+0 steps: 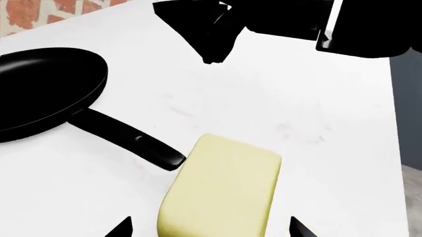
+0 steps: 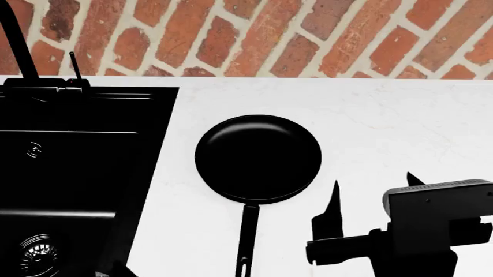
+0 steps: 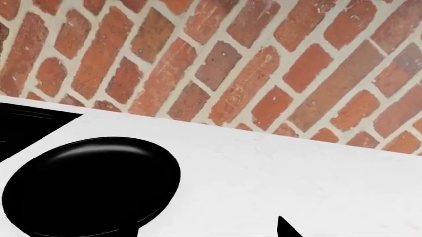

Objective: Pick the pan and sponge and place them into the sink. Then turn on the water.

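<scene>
The black pan (image 2: 258, 157) lies on the white counter just right of the sink (image 2: 150, 144), its long handle (image 2: 247, 239) pointing toward me. In the left wrist view the pale yellow sponge (image 1: 221, 185) lies beside the end of the pan handle (image 1: 132, 138). My left gripper (image 1: 211, 228) is open, one fingertip on each side of the sponge, not closed on it. The sponge does not show in the head view. To the right of the pan handle, my right gripper (image 2: 375, 193) stands open and empty. The right wrist view also shows the pan (image 3: 92, 185).
A brick wall (image 2: 308, 34) backs the counter. The black faucet (image 2: 15, 40) rises at the sink's far left, and the round drain (image 2: 38, 254) sits near its front. The counter's edge (image 1: 396, 128) runs close to the sponge. White counter (image 2: 408, 127) stretches right of the pan.
</scene>
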`<state>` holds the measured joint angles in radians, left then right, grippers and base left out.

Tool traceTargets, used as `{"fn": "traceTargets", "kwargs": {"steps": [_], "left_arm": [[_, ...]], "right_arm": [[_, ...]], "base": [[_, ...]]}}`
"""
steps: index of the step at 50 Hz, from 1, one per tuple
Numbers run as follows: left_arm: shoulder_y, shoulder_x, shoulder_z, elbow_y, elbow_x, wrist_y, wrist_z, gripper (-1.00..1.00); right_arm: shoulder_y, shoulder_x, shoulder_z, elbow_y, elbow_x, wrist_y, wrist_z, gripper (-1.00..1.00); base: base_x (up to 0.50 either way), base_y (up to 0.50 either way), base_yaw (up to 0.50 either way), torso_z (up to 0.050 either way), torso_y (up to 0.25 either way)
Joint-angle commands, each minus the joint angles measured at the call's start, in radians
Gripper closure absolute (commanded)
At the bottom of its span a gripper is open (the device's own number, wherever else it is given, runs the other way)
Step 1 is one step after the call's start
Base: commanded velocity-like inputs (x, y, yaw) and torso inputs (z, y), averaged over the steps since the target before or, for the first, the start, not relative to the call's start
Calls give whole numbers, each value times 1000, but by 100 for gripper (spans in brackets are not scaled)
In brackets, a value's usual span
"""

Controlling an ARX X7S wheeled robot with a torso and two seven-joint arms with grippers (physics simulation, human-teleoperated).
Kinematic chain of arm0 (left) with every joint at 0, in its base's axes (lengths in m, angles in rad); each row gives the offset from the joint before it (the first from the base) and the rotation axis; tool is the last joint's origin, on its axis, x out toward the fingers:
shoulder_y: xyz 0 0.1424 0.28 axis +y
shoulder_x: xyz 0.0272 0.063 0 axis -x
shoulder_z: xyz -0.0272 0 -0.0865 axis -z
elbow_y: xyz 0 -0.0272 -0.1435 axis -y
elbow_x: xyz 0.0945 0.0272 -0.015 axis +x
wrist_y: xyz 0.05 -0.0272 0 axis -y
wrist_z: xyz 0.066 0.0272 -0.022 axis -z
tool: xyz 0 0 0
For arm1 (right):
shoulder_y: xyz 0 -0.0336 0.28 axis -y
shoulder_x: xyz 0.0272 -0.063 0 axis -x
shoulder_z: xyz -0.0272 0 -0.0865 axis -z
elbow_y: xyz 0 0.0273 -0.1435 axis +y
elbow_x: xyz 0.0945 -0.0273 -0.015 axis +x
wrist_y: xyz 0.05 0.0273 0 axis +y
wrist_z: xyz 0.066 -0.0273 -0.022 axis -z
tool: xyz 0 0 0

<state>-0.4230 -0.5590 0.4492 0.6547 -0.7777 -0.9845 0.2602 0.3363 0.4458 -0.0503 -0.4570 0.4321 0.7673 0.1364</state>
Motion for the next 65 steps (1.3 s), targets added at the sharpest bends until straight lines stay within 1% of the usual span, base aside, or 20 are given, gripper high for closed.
{"fn": "traceTargets", "kwargs": {"steps": [1,4,6,10,12,15,22,29,36,44,45,53,57,62,63,65], "left_arm": [[-72,23,78,-64,45,-7,39,-100],[-70,7,81,-73,47,5,60,-100],[-85,19,95,-92,54,3,66,-100],[-89,16,107,-91,54,1,75,-100],[-103,31,124,-104,64,-2,76,-100],[-103,24,127,-111,68,6,85,-100],[-113,40,165,-140,93,17,95,-100],[-118,32,176,-147,102,27,106,-100],[-118,44,226,-162,136,43,114,-100],[-108,34,227,-146,128,43,114,-100],[-109,35,231,-143,132,47,114,100],[-103,28,225,-124,141,57,94,100],[-97,34,197,-111,128,58,69,100],[-55,-12,139,-5,89,53,26,100],[-57,-6,130,7,87,47,8,100],[-45,-20,105,24,77,54,-3,100]], "right_arm": [[2,1,-10,9,0,-2,-2,-100],[4,2,-13,11,-2,0,0,-100],[8,1,-16,12,-2,0,0,-100],[9,1,-21,18,-4,-3,-2,-100],[8,1,-20,16,-2,-2,-1,-100],[5,1,-21,16,-3,-5,0,-100],[3,3,-22,23,-2,-9,-2,-100],[-2,1,-26,30,-3,-17,-3,-100],[-10,2,-23,33,-2,-24,-3,-100],[-11,0,-25,41,-1,-31,-5,-100],[-10,1,-25,40,-1,-30,-4,-100],[-14,2,-19,36,4,-30,1,-100],[-13,6,-3,24,16,-16,6,-100],[-9,3,17,20,31,15,26,-100],[-7,2,19,22,32,20,30,-100],[-1,3,15,24,27,31,40,-100]], "base": [[0,0,0,0,0],[0,0,0,0,0],[0,0,0,0,0],[0,0,0,0,0],[0,0,0,0,0],[0,0,0,0,0],[0,0,0,0,0],[0,0,0,0,0],[0,0,0,0,0],[0,0,0,0,0],[0,0,0,0,0],[0,0,0,0,0],[0,0,0,0,0],[0,0,0,0,0],[0,0,0,0,0],[0,0,0,0,0]]}}
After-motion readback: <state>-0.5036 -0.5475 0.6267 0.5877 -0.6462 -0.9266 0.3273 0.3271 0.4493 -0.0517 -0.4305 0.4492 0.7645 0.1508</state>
